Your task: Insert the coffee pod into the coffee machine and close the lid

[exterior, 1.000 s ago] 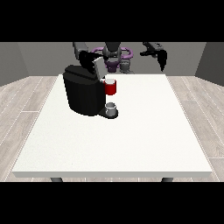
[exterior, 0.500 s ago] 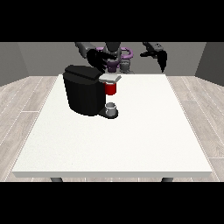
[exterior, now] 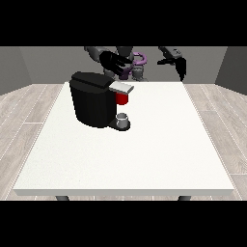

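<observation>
White table [exterior: 120, 159] fills the view, grey plank floor [exterior: 29, 111] around it (grey walls behind). Coffee machine [exterior: 94, 99] stands far-left; both hands' fingers unreadable.

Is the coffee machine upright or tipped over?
Upright: the coffee machine stands on its base on the white table, grey lid level on top.

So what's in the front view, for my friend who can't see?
A black coffee machine stands on a white table, with a red thing at the machine and a grey thing at its base. Behind it, the robot's two black hands hang above the far edge.
</observation>
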Tool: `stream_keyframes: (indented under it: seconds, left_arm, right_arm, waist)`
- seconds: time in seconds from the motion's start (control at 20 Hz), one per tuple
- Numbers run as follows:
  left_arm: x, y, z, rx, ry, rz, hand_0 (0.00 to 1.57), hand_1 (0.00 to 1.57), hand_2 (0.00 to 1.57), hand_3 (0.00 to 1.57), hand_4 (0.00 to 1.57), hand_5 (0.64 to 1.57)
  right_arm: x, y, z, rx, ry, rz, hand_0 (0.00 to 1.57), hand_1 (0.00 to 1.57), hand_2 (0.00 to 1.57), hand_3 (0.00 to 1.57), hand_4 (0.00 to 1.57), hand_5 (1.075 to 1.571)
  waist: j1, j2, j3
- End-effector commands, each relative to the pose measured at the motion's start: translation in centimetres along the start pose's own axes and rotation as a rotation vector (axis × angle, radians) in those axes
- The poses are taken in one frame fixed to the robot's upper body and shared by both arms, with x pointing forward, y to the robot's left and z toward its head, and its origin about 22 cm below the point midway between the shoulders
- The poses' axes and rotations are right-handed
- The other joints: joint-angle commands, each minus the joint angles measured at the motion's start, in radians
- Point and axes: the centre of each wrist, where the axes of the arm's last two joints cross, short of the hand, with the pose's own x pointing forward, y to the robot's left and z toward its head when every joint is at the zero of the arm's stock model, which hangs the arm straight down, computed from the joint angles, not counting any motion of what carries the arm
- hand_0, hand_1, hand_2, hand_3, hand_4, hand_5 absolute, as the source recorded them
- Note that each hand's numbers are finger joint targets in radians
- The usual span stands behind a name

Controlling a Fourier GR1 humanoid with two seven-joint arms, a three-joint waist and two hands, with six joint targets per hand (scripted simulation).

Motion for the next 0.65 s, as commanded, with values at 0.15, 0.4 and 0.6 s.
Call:
stream_keyframes:
  seconds: [0.15, 0.4, 0.6]
  left_arm:
    - [-0.5, -1.7, 0.6, -0.023, 0.006, 0.000, 0.00, 0.00, 0.00, 0.00, 0.20, 1.571]
    - [-1.7, -0.9, 1.7, 0.015, -0.011, 0.023, 0.00, 0.00, 0.00, 0.00, 0.14, 1.571]
    - [-3.3, -0.4, 2.5, 0.071, 0.055, 0.020, 0.00, 0.00, 0.00, 0.00, 0.19, 1.571]
  right_arm:
    - [-0.5, 3.5, 0.9, 0.046, -0.051, -0.075, 0.00, 0.00, 0.00, 0.00, 0.13, 1.571]
    - [-4.2, 4.2, 4.9, 0.061, -0.063, -0.222, 0.00, 0.00, 0.00, 0.00, 0.27, 1.571]
    - [-7.2, 7.0, 10.0, 0.056, 0.058, -0.303, 0.00, 0.00, 0.00, 0.00, 0.16, 1.571]
  waist:
    - [-0.016, -0.066, 0.0002]
    - [-0.050, -0.105, 0.0004]
    - [-0.131, -0.187, 0.0002]
